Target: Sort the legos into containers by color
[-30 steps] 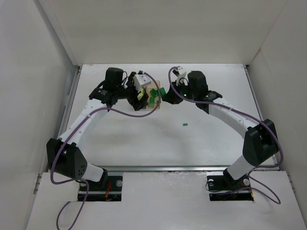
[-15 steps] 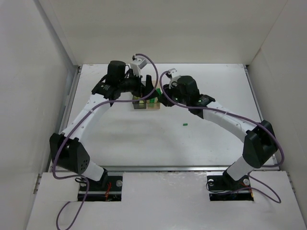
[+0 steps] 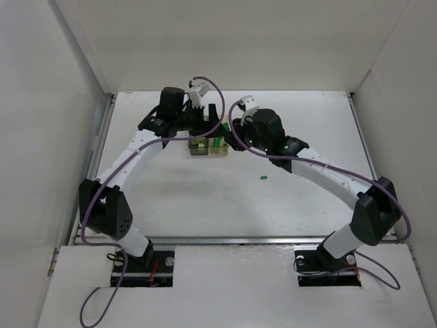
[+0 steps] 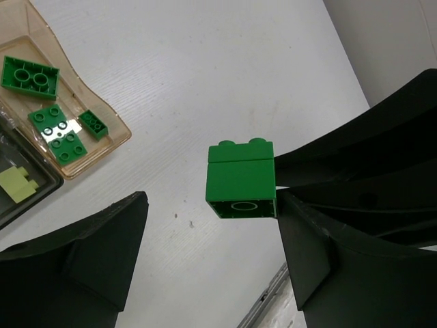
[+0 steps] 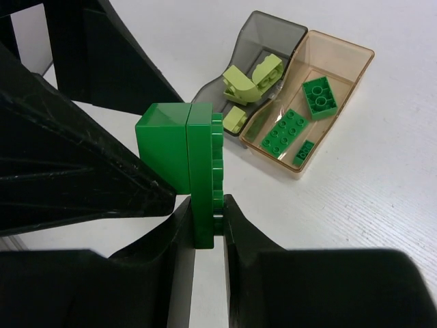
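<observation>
My right gripper (image 5: 206,205) is shut on a green lego plate (image 5: 203,171) with a green block (image 5: 162,147) stuck to its side. The left gripper (image 4: 212,205) stands open around that green block (image 4: 241,179); one finger (image 4: 321,232) touches it, the other is well apart. Both meet above the right side of the containers (image 3: 208,145). The dark grey container (image 5: 256,41) holds pale yellow legos (image 5: 252,76). The amber container (image 5: 341,58) holds green legos (image 5: 319,96). One small green lego (image 3: 263,178) lies loose on the table.
White walls (image 3: 61,102) close in the table on the left, back and right. A metal rail (image 3: 232,239) runs along the near edge by the arm bases. The left arm's cable (image 3: 205,85) loops above the grippers.
The left gripper turned and moved slightly right above the containers, to come around the green block. The right gripper moved slightly left with its lego. The left jaws have narrowed a little.
</observation>
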`<state>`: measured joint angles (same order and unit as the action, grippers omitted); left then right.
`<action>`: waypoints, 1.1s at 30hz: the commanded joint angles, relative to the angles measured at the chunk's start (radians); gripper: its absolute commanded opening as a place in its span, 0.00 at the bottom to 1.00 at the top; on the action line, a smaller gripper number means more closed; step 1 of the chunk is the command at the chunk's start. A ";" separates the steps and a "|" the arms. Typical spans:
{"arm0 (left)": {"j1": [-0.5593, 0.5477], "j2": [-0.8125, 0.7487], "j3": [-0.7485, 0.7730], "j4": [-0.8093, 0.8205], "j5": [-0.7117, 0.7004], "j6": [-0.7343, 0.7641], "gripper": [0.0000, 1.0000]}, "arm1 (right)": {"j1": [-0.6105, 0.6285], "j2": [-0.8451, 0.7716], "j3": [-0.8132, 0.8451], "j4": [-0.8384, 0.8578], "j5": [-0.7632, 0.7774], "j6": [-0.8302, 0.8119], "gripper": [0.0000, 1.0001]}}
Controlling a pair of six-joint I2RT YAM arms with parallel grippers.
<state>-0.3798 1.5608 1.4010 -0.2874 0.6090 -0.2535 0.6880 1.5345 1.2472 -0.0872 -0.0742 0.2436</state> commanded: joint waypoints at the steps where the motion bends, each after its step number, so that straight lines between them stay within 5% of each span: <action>1: -0.004 -0.015 0.024 0.065 0.044 -0.039 0.72 | 0.008 -0.037 0.000 0.070 0.004 0.011 0.00; 6: -0.004 -0.015 0.024 0.074 0.055 -0.049 0.47 | 0.008 -0.037 -0.009 0.070 0.004 0.011 0.00; 12: -0.004 0.008 0.024 0.074 0.090 -0.058 0.00 | 0.018 -0.037 -0.009 0.070 -0.006 0.002 0.00; 21: 0.022 -0.002 0.033 -0.002 0.029 0.017 0.00 | -0.005 -0.004 -0.049 0.032 0.221 0.042 0.00; 26: 0.065 -0.015 0.001 -0.039 0.000 0.063 0.00 | -0.126 0.065 -0.049 0.007 0.165 0.152 0.00; 33: 0.036 0.085 -0.013 0.039 -0.017 0.017 0.00 | -0.137 0.131 0.017 0.007 0.179 0.125 0.00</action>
<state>-0.3180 1.5993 1.3727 -0.2943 0.6064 -0.2367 0.5335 1.6543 1.2026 -0.0982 0.1059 0.3656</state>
